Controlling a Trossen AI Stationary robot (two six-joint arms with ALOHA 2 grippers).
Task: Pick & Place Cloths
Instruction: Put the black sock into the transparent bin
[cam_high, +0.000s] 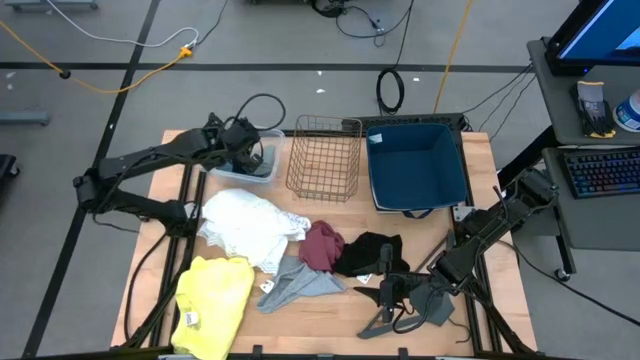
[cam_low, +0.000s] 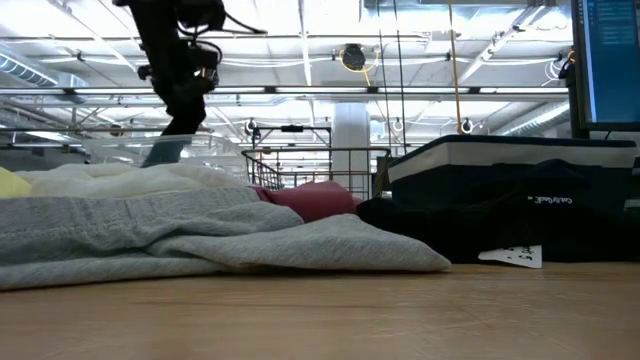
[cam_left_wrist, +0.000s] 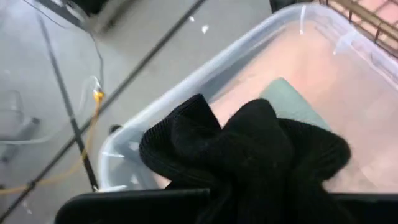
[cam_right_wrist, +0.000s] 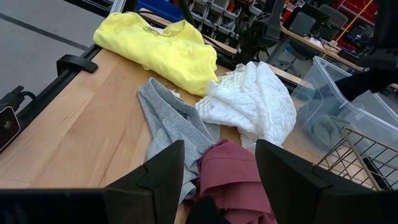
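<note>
The left gripper is held over the clear plastic bin at the far left of the table, its fingers clamped on a bunched black cloth that hangs just above the bin's floor, where a greenish-grey piece is already lying. To the right of the bin stand a wire basket and a blue tote.

The right gripper is poised well above the near right of the table with its fingers spread apart and nothing between them; it is placed on the near side of the maroon cloth and the black garment beside it. Left of these, the grey cloth is spread near the table's front, the white garment is heaped farther back, and the yellow garment is lying at the near left corner. A grey clothes hanger is seen beneath the right arm.
</note>
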